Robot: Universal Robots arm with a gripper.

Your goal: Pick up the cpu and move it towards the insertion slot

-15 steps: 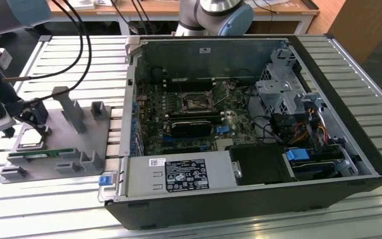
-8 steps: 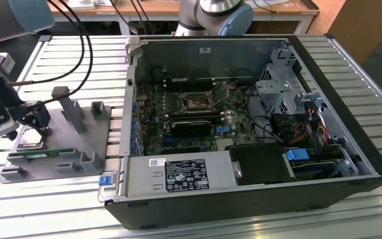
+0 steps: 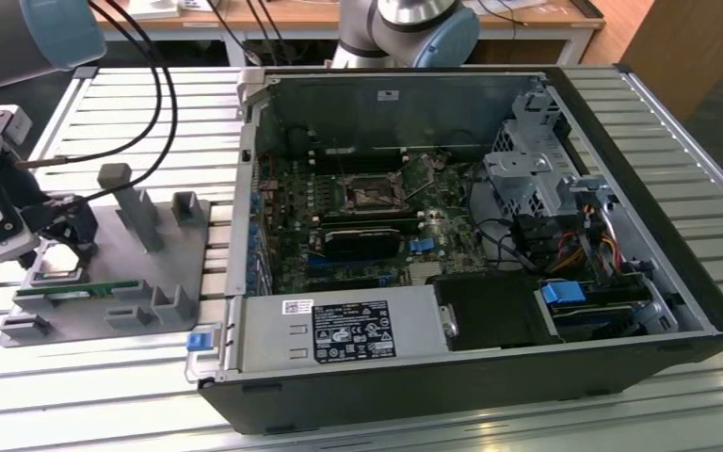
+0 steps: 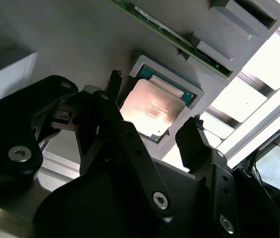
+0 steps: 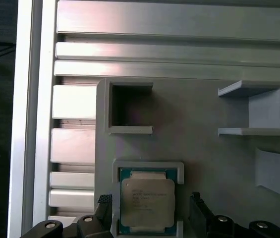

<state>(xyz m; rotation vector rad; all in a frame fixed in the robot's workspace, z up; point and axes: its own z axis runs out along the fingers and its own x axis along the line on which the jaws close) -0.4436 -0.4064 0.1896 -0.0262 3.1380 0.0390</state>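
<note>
My pincer (image 5: 150,206) hangs low over the cpu (image 5: 147,201) with the jaws wide. One of my fingers (image 5: 199,213) stands on each side of it and neither, as far as I can tell, touches it; I hold nothing. The cpu lies flat, silver top up, in a shallow nest (image 5: 149,166) on the grey plate (image 3: 148,282). The plate sits on the slatted table (image 3: 123,104) at the exterior view's left, just beside the open case (image 3: 663,188). The slot (image 3: 372,193) is well apart from the cpu, on the board (image 3: 450,240) inside the case, a metal frame around a dark centre. The step in hand, as I judge it, is the grasp. To do it well I want the chip centred between the fingers, so both meet opposite edges together and nothing shoves it against a wall of the nest. In the first wrist view the gap looks about even on the two sides. The nest seems open along those sides and raised at its corners, and in the second wrist view one fingertip stands close to a corner, so I should line up with the open stretches and not land on the frame. The chip is thin with a narrow green rim, so I judge the grip must sit low on its edges, square and light; a tilted close could lever it up or let it slip. The memory stick (image 4: 179,37) lies just beyond the nest, apart from my fingers.
</note>
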